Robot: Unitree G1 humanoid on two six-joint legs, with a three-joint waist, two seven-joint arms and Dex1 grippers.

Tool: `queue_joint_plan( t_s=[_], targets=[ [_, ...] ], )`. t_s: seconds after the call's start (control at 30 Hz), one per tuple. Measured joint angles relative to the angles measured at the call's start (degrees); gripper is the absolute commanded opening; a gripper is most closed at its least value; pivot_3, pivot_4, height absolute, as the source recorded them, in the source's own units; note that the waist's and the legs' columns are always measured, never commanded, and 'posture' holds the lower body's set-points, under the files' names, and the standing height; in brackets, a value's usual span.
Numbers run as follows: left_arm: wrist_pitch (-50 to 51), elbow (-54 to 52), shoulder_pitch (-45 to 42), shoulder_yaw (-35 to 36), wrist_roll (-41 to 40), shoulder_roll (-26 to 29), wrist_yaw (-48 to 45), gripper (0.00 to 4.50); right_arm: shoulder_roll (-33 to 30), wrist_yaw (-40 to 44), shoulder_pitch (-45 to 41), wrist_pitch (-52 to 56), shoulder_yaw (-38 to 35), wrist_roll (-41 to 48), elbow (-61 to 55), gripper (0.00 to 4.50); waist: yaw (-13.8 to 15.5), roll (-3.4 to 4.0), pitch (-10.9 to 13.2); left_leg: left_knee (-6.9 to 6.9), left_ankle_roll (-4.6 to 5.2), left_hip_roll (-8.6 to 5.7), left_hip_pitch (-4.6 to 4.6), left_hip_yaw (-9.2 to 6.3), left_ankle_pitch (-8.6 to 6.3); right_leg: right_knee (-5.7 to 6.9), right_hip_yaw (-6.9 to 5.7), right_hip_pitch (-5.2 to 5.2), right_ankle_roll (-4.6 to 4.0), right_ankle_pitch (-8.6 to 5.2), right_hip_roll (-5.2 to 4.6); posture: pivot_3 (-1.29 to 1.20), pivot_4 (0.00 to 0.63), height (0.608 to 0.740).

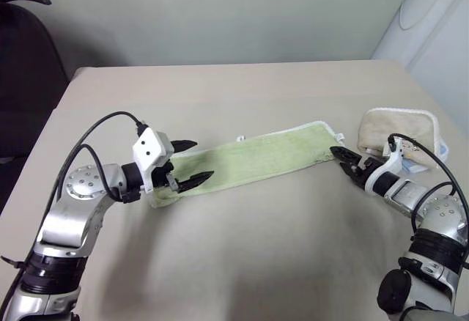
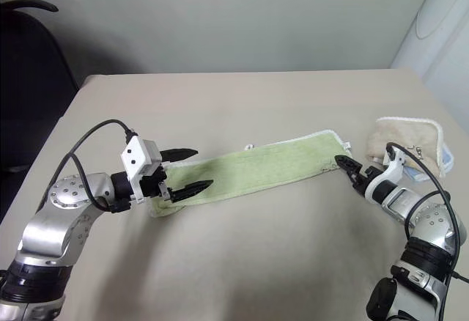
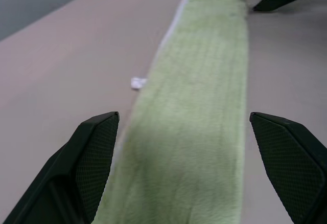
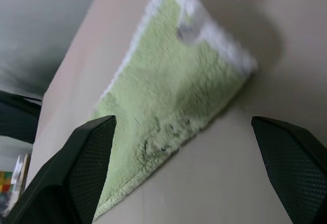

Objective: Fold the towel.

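Observation:
The light green towel (image 1: 253,160) lies on the table as a long narrow strip, white edging along its far side. Its small white loop (image 3: 137,83) sticks out from that far edge. My left gripper (image 1: 201,161) is open, fingers spread over the strip's left end and holding nothing. My right gripper (image 1: 340,158) is open too, just off the strip's right end and pointing at it. In the right wrist view that end of the towel (image 4: 168,96) lies between and beyond the two fingers (image 4: 87,168). The left wrist view looks down the towel's (image 3: 199,106) length.
A folded beige towel (image 1: 399,134) with white edging sits at the table's right side, behind my right arm. The beige table (image 1: 242,94) ends on the left beside a dark chair (image 1: 22,79). A white object (image 1: 440,20) stands past the far right corner.

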Motion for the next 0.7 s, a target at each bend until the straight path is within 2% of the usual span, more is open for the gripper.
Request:
queue_joint_plan(
  t_s=[0.13, 0.33, 0.43, 0.7],
  targets=[
    [0.04, -2.34, 0.1, -1.21, -0.14, -1.2, 0.27, 4.44, 2.13, -2.99, -3.84, -2.77, -0.59, -0.18, 4.55, 4.48, -0.36, -0.03, -0.02, 0.0, 0.32, 0.0, 0.12, -0.01, -0.18, 0.04, 0.0, 0.03, 0.0, 0.0, 0.01, 0.0, 0.15, 0.74],
    [0.3, -3.88, 0.77, -2.16, -0.11, -2.03, 0.57, 4.44, 2.24, -2.16, -10.15, -11.22, 2.42, -2.9, 15.91, 4.48, -1.0, -0.17, -0.12, -0.02, 0.35, 0.0, 0.3, -0.09, -0.2, 0.08, 0.0, 0.14, 0.0, 0.0, 0.02, 0.0, 0.15, 0.74],
    [0.35, -4.4, 1.46, -2.08, -0.11, -2.08, 1.25, 4.44, 1.79, -1.92, -12.85, -15.62, 3.67, -4.33, 21.73, 3.61, -1.08, -0.21, -0.15, -0.02, 0.39, 0.0, 0.31, -0.11, -0.22, 0.08, -0.02, 0.15, 0.0, 0.0, 0.03, 0.0, 0.15, 0.74],
    [0.66, -6.33, 5.71, -1.17, -0.17, -2.07, 2.6, 4.44, 0.54, -1.95, -12.17, -18.29, 3.63, -4.07, 24.76, 0.73, -1.01, -0.21, -0.15, -0.05, 0.36, 0.0, 0.3, -0.15, -0.21, 0.08, -0.07, 0.2, -0.01, 0.0, 0.03, 0.0, 0.15, 0.74]
  ],
)
